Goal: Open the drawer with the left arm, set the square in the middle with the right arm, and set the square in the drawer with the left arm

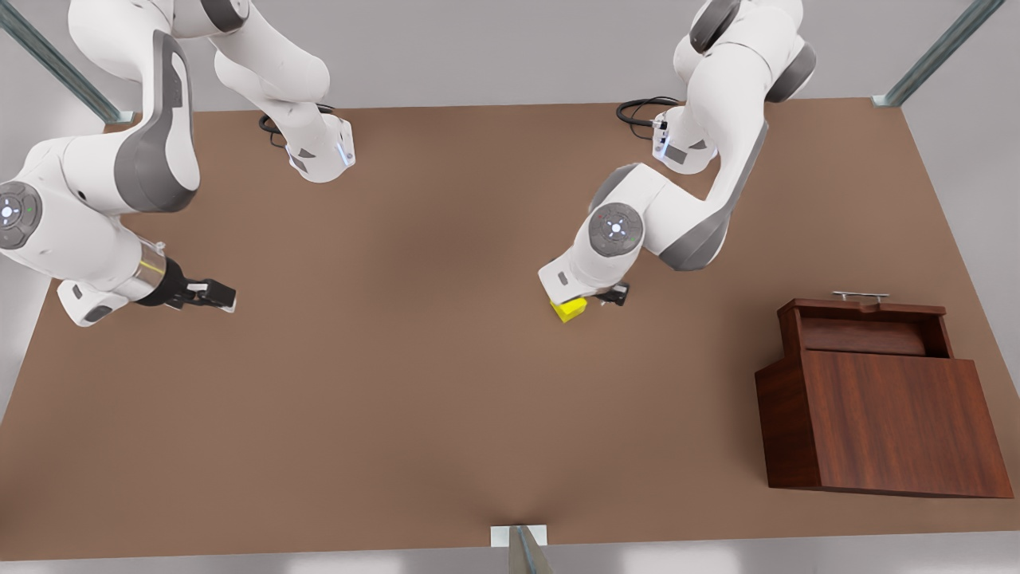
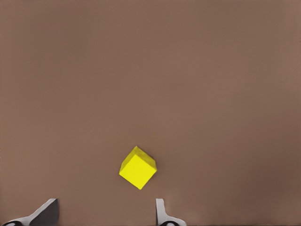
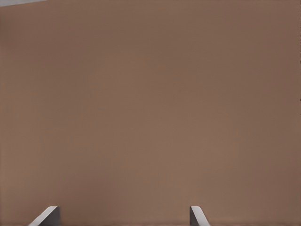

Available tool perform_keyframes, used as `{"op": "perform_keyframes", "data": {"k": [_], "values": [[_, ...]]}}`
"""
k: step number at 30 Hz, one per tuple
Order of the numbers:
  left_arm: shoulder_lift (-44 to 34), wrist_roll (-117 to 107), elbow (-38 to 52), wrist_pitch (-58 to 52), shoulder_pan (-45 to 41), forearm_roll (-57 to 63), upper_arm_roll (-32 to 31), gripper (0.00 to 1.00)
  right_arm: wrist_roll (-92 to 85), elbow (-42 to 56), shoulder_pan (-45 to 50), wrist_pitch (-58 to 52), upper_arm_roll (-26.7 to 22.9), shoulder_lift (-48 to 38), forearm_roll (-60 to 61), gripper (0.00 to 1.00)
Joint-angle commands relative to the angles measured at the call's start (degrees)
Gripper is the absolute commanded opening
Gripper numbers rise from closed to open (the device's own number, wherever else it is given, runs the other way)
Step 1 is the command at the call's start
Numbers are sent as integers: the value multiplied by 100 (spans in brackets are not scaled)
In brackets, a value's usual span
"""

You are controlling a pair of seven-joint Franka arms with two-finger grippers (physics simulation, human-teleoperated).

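The yellow square [image 1: 569,309] sits on the brown tabletop [image 1: 414,383] near the middle. My left gripper [image 1: 599,303] hovers right above it, on the arm at the front view's right. In the left wrist view the square [image 2: 137,167] lies just ahead of the open fingers [image 2: 162,214], untouched. The drawer [image 1: 865,335] stands pulled out of the dark wood cabinet [image 1: 884,422], its silver handle [image 1: 861,296] facing the far side. My right gripper [image 1: 217,295] waits open over bare table at the front view's left, with nothing between its fingers [image 3: 196,215].
The cabinet fills the near corner at the front view's right. Both arm bases [image 1: 323,151] stand along the far table edge with black cables beside them. Metal frame posts [image 1: 522,550] stand at the table's edges.
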Motion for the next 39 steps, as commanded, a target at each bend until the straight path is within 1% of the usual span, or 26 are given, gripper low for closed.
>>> {"op": "perform_keyframes", "data": {"k": [1, 2, 3, 4, 7, 8, 10, 11, 13, 14, 22, 32, 33, 34, 36, 39], "values": [[0, 37, -232, 322, -28, -32, 9, 100, 0, 5, 5, 0, 1, -1, 0, 100], [-53, 9, -1164, 1369, -196, 64, 71, 100, 0, 5, 5, -9, 1, -1, 0, 100], [-88, 711, -1507, 1405, -204, 266, 80, 100, 0, 5, 5, -9, 1, -1, 0, 100], [-176, 1969, -1815, 1422, -204, 144, 212, 100, 0, 14, -4, -9, 1, -1, 0, 100], [-159, 2620, -2123, 1659, -204, 144, 212, 100, 0, 5, -4, -9, 1, -1, 0, 100], [-158, 2691, -2325, 2002, -204, 144, 212, 100, 0, 5, -4, -9, 1, -1, 0, 100], [-158, 2867, -2553, 2195, -204, 144, 212, 100, 0, 5, 5, -9, 1, -1, 0, 100], [-167, 2875, -2790, 2485, -204, 144, 220, 100, 0, 5, 5, -9, 1, -1, 0, 100], [-167, 2814, -3204, 2679, -204, 135, 308, 100, 0, 5, 5, 0, 1, 8, 0, 100], [-167, 2796, -3380, 3012, -204, 135, 317, 100, 0, 5, 5, 0, 1, 8, 0, 100], [-35, 2796, -3652, 3443, -196, 179, 405, 100, 18, 5, 22, 9, 1, 26, 0, 100], [483, 2796, -3670, 4094, -204, 232, 502, 99, 18, 14, 5, 0, 1, 26, 0, 100], [483, 2787, -3670, 4094, -196, 232, 502, 73, 18, 14, 5, 0, 9, 26, 0, 100], [483, 2779, -3670, 4094, -196, 223, 502, 61, 18, 14, 5, 9, 1, 26, 0, 100], [466, 2770, -3670, 4085, -196, 223, 519, 58, 18, 5, 13, 18, 1, 35, 0, 100], [430, 2770, -3670, 4050, -196, 223, 519, 58, 18, 14, 5, 18, 1, 35, 0, 100]]}}
